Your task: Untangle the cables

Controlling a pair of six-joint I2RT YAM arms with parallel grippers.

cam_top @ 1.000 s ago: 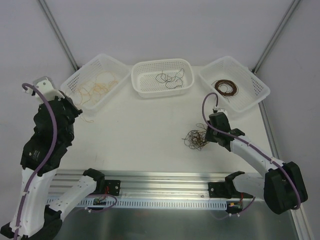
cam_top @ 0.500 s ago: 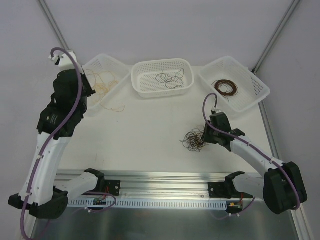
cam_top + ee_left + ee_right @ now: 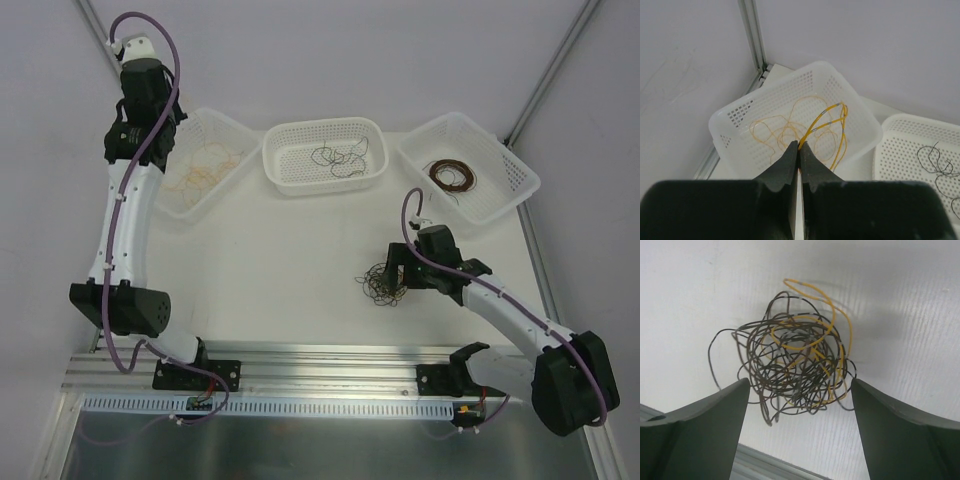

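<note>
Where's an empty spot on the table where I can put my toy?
The big bare patch of table between the left arm and the tangle, in front of the baskets. Crowded: the baskets at the back, and the right gripper around the tangle.

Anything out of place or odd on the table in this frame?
Yes: a tangled clump of cables lies on the table, outside the baskets, yellow strands knotted among dark ones. The open right gripper straddles it.
</note>
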